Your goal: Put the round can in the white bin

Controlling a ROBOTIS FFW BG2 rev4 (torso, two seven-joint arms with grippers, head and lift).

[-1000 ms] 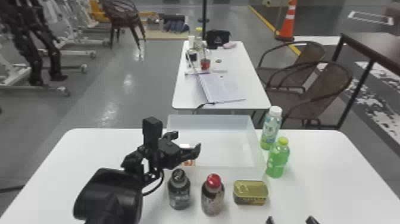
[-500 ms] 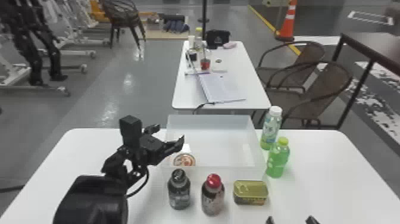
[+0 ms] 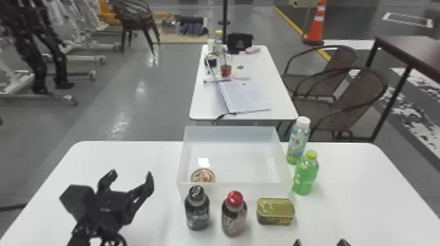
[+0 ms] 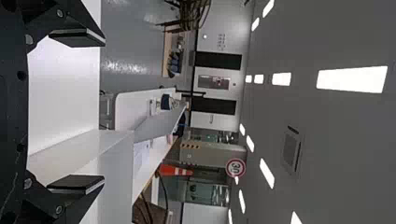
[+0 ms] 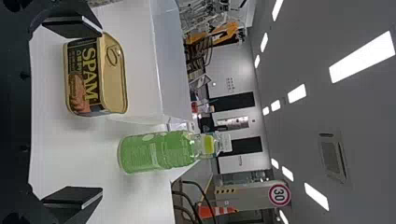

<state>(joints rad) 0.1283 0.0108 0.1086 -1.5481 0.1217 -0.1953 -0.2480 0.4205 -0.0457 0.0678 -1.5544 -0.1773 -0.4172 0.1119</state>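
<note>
Head cam: up high, looks fwd/down over white tbl + white bin. L wrist cam: low, on its side, faces rear tbl + ceiling. R wrist cam: ditto, close to rect. tin + green btl. All 3 share white bin, traffic cone.

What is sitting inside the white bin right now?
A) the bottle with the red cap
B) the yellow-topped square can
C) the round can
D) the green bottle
C: the round can lies inside the white bin, in its near left corner, while the other things in those choices stand outside its walls.
</note>
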